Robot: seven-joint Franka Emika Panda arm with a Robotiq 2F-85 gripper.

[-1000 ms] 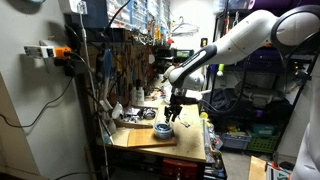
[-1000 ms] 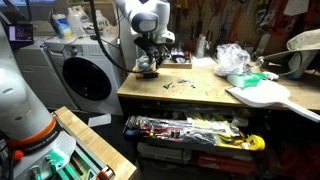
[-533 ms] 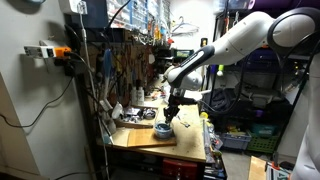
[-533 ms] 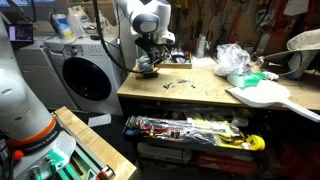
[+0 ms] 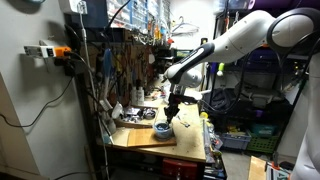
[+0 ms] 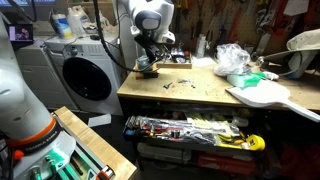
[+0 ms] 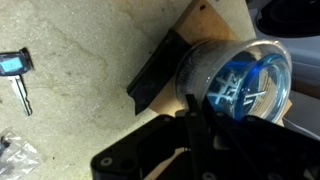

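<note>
In the wrist view a clear round plastic tub [image 7: 238, 82] holding blue and metal small parts stands on a wooden board [image 7: 214, 18]. A black wedge-shaped piece [image 7: 155, 80] lies against the tub's left side. My gripper [image 7: 190, 108] comes in from the bottom, its dark fingers pressed together over the tub's left wall. In both exterior views the gripper [image 5: 170, 117] [image 6: 147, 62] points down at a slant at the tub [image 5: 163, 130] [image 6: 147, 69] on the workbench.
A blue-headed key [image 7: 15, 68] lies on the bench to the left. A washing machine [image 6: 85, 75] stands beside the bench. A crumpled plastic bag [image 6: 232, 58], a white dustpan and an open tool drawer [image 6: 190, 130] are nearby. Tools hang on a rack [image 5: 125, 70].
The arm has stayed over the tub, keeping its height. The fingers have closed together at the tub's wall.
</note>
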